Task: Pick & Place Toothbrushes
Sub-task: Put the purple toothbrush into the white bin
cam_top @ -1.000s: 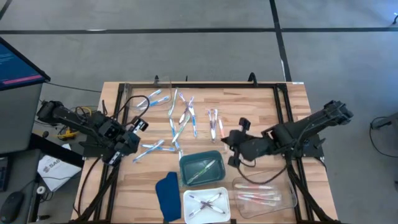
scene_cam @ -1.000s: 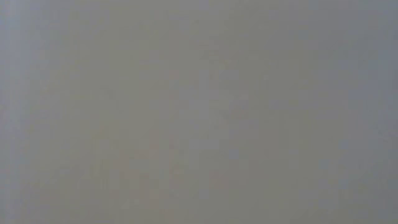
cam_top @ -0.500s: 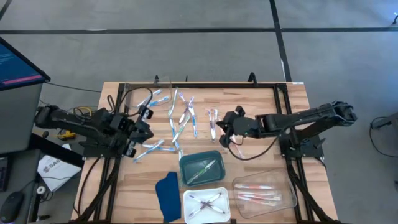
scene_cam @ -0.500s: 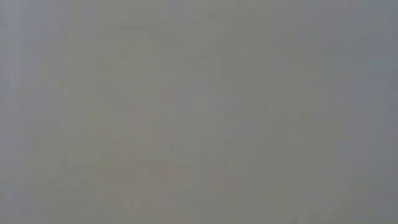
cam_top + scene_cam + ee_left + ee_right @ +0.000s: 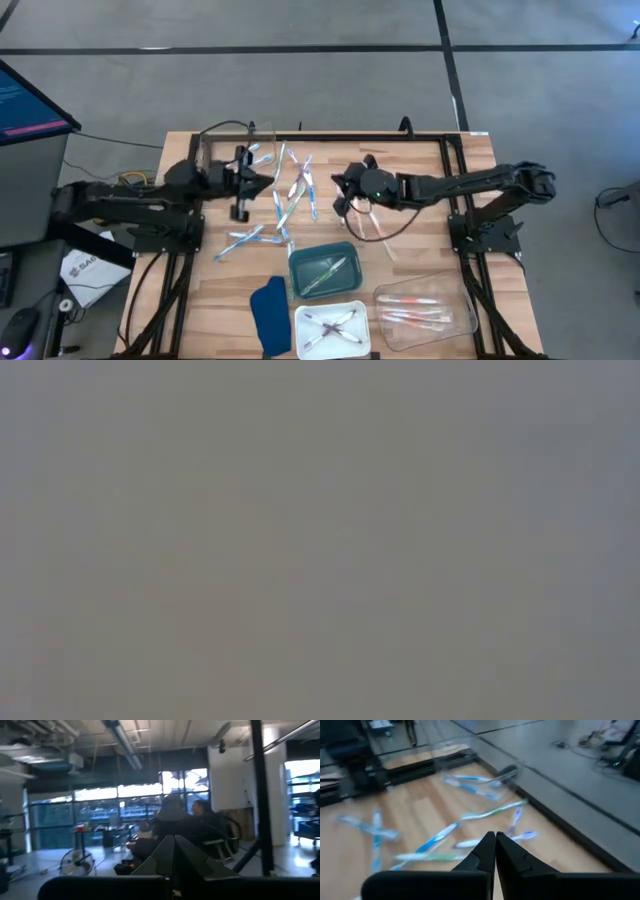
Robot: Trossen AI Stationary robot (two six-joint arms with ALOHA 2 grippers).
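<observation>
Several toothbrushes (image 5: 291, 186) lie scattered flat on the wooden table (image 5: 420, 165), mostly blue and green ones (image 5: 436, 838); a few more lie at the left (image 5: 245, 238) and at the far edge (image 5: 256, 152). My left gripper (image 5: 262, 181) hovers shut at the left side of the pile; its wrist view shows the shut fingers (image 5: 174, 847) tilted up toward the room. My right gripper (image 5: 338, 186) hovers shut at the right side of the pile, its tips (image 5: 495, 840) slanting down over the brushes. Neither holds anything. The low view is blank grey.
Near the front edge stand a teal tray (image 5: 300, 285) with a green brush, a white tray (image 5: 305, 340) with purple-grey brushes and a clear tray (image 5: 460, 320) with pink ones. A dark blue cloth (image 5: 268, 315) lies beside them. A cable loop (image 5: 375, 232) hangs under the right arm.
Both arms have swung in toward the scattered brushes. My left gripper has gone toward the far edge and to the right, tipping upward. My right gripper has gone toward the far edge and to the left, sinking a little. Both have stayed shut. No toothbrush has moved.
</observation>
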